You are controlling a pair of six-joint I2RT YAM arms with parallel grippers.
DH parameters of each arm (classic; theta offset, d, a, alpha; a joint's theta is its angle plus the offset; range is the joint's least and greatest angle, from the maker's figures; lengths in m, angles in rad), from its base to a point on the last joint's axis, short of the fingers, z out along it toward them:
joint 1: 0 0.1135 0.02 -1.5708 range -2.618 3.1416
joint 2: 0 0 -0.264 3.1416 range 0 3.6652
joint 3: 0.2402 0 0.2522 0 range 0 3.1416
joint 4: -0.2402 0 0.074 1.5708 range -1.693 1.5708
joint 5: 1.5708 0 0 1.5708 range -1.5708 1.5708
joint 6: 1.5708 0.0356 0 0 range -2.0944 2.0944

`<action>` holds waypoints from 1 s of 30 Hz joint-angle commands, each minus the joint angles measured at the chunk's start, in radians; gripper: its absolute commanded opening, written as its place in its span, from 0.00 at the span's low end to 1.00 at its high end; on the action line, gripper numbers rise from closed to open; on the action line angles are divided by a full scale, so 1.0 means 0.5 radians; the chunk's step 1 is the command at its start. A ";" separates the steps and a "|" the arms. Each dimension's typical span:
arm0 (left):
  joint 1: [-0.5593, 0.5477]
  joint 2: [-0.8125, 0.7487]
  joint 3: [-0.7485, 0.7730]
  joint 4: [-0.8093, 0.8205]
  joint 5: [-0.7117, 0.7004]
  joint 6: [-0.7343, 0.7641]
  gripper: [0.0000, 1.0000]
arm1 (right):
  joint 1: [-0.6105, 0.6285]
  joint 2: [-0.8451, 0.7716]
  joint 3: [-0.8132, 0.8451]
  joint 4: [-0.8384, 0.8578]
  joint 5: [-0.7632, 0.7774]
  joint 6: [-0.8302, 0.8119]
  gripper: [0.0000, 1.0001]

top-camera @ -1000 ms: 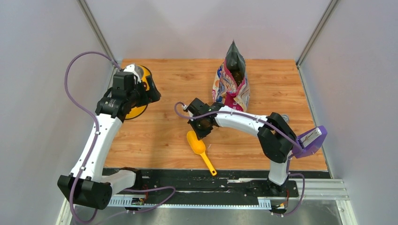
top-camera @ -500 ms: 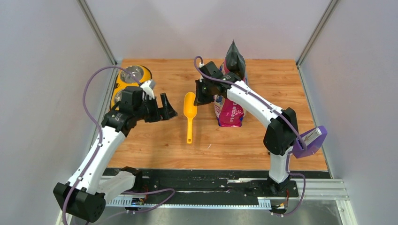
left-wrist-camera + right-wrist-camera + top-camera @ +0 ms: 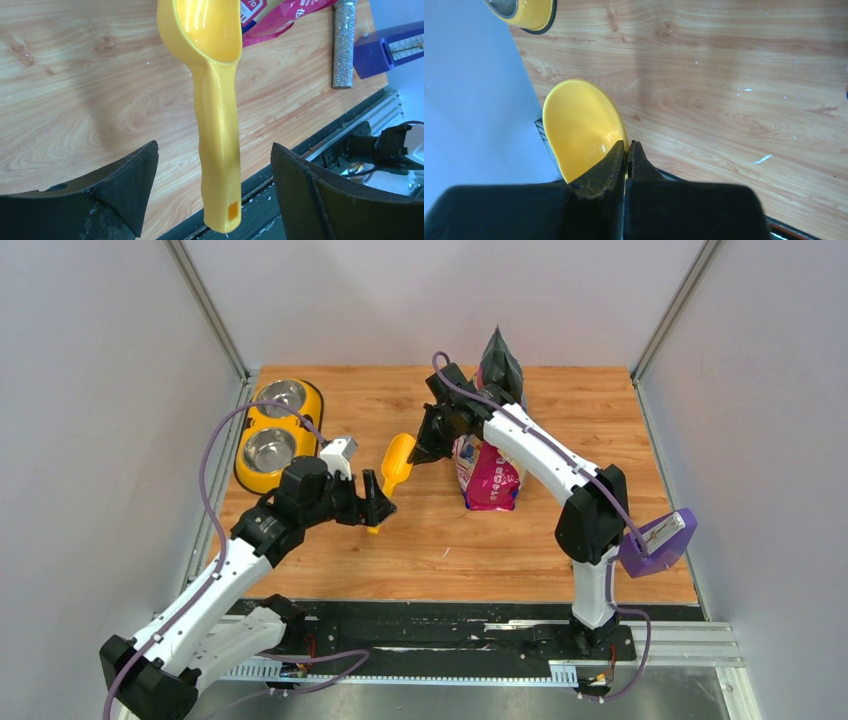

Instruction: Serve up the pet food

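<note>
Right pincer [image 3: 626,146] clamped on yellow scoop [image 3: 216,95] rim, left pincer [image 3: 214,155] wide about its handle

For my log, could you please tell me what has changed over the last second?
The right gripper lifted the yellow scoop and carried it toward the pet food bag. The left gripper swung from the double bowl to the scoop's handle, jaws open around it. The double bowl stayed put.

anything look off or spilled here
Mainly the scoop: it hangs in mid-air, pinched by its bowl rim in the right gripper, with its handle between the open fingers of the left gripper. A few white flecks dot the table.
</note>
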 commanded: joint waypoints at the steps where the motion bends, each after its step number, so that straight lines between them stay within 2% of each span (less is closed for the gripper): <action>1: -0.061 0.004 0.001 0.157 -0.218 0.154 0.87 | -0.014 0.053 0.145 -0.081 -0.117 0.208 0.00; 5: -0.106 0.048 0.047 0.096 -0.269 0.308 0.74 | -0.013 0.114 0.234 -0.130 -0.144 0.251 0.00; 11: -0.116 0.115 0.098 0.056 -0.183 0.533 0.52 | -0.015 0.157 0.313 -0.174 -0.145 0.272 0.00; 13: -0.117 0.142 0.147 0.017 -0.175 0.595 0.38 | -0.015 0.166 0.318 -0.173 -0.171 0.268 0.00; 14: -0.118 0.162 0.164 0.002 -0.180 0.624 0.22 | -0.015 0.166 0.319 -0.174 -0.181 0.266 0.00; 15: -0.117 0.171 0.201 -0.035 -0.190 0.633 0.06 | -0.015 0.168 0.319 -0.175 -0.189 0.257 0.06; 16: -0.116 0.193 0.222 -0.055 -0.210 0.640 0.02 | -0.017 0.163 0.317 -0.174 -0.191 0.242 0.21; 17: -0.117 0.214 0.267 -0.097 -0.213 0.638 0.00 | -0.015 0.151 0.312 -0.175 -0.180 0.225 0.38; 19: -0.116 0.235 0.343 -0.155 -0.193 0.617 0.00 | -0.016 0.109 0.277 -0.156 -0.136 0.181 0.60; 21: -0.115 0.249 0.417 -0.208 -0.125 0.583 0.00 | -0.025 0.043 0.215 -0.108 -0.103 0.117 0.68; 25: -0.113 0.256 0.549 -0.321 -0.017 0.533 0.00 | -0.085 -0.063 0.064 -0.001 -0.206 0.064 0.64; 30: -0.112 0.287 0.673 -0.434 0.134 0.583 0.00 | -0.113 -0.272 -0.183 0.360 -0.471 -0.023 0.48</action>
